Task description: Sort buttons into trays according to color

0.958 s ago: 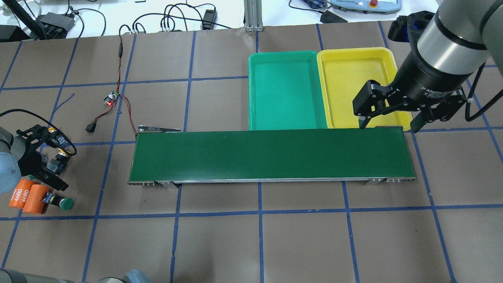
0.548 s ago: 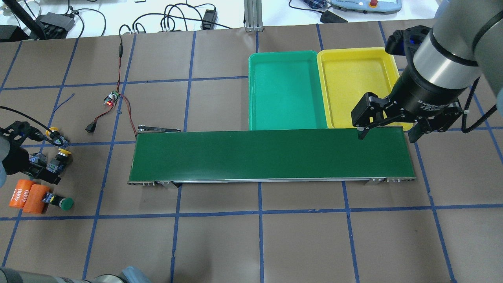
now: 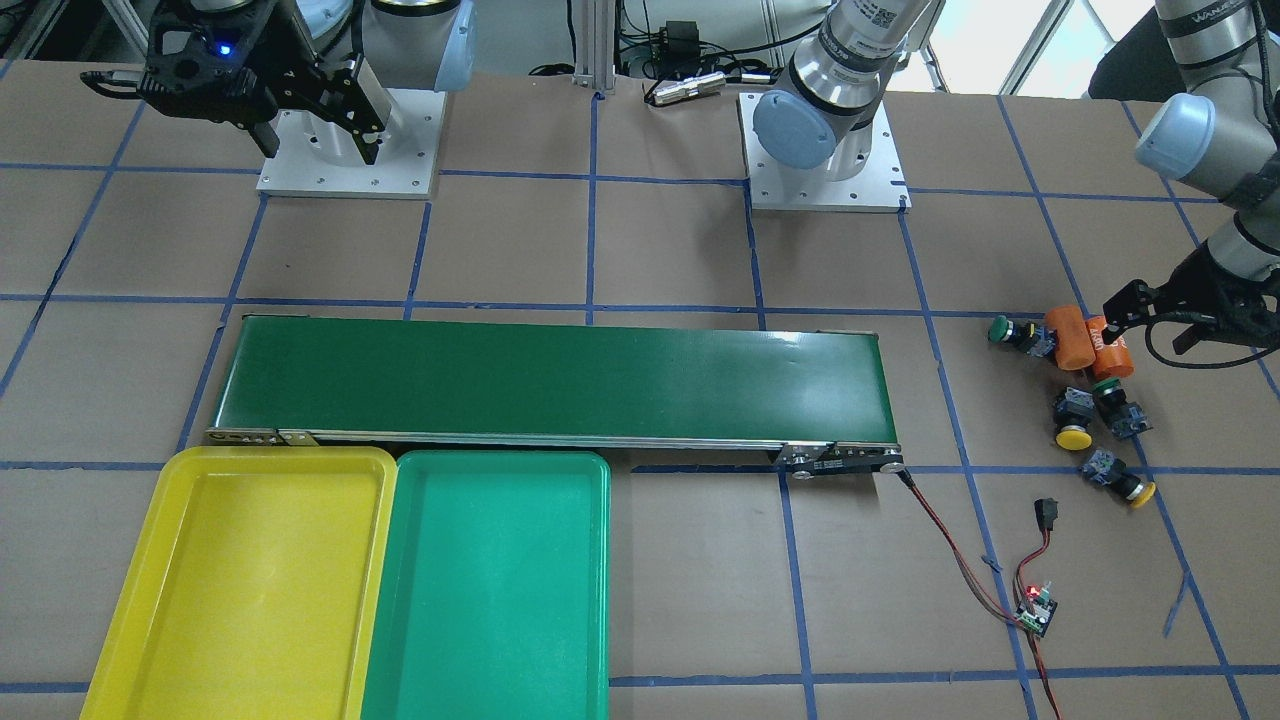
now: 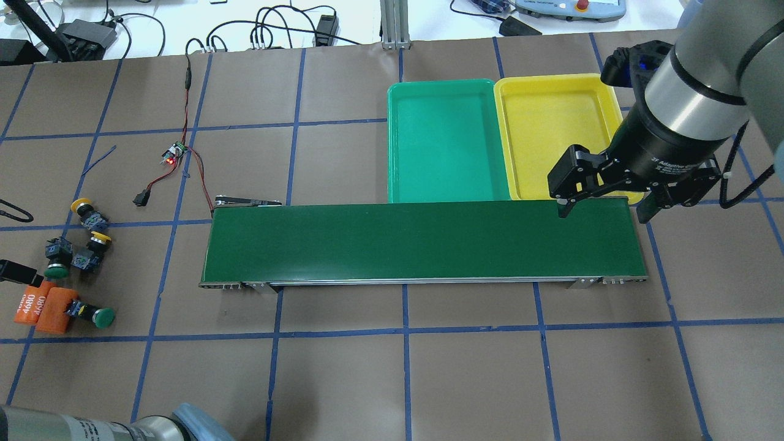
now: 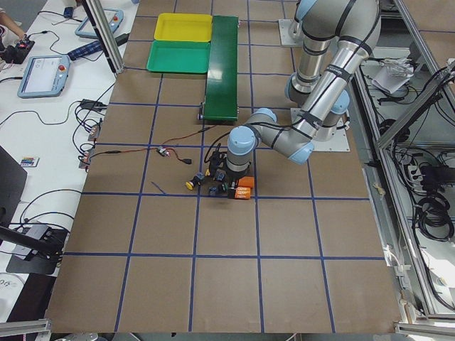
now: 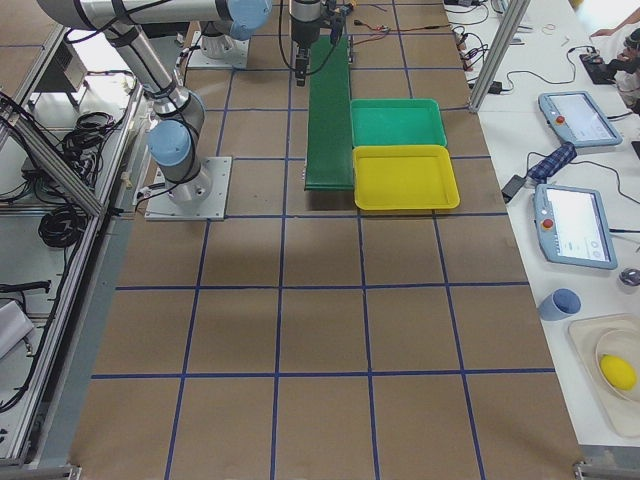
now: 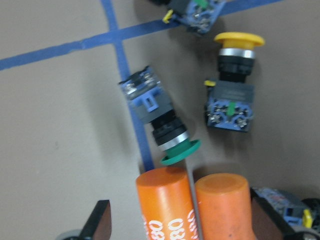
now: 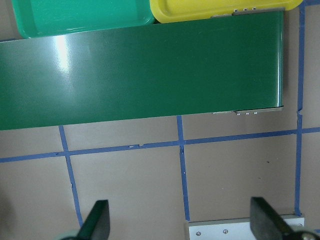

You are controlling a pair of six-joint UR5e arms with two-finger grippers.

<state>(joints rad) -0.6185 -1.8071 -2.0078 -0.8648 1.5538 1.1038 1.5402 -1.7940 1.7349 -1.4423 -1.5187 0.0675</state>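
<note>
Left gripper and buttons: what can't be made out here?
- Left gripper: overhead view's left edge cuts it off; only one fingertip shows.
- Button beside the orange cylinders: left wrist view, the frame's right edge cuts off its cap.
- Buttons: exterior left, left arm covers some; exterior right, out of frame.

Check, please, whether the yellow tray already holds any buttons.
Empty. In the front-facing view the yellow tray is bare throughout; the buttons lie on the table, well apart from it.
</note>
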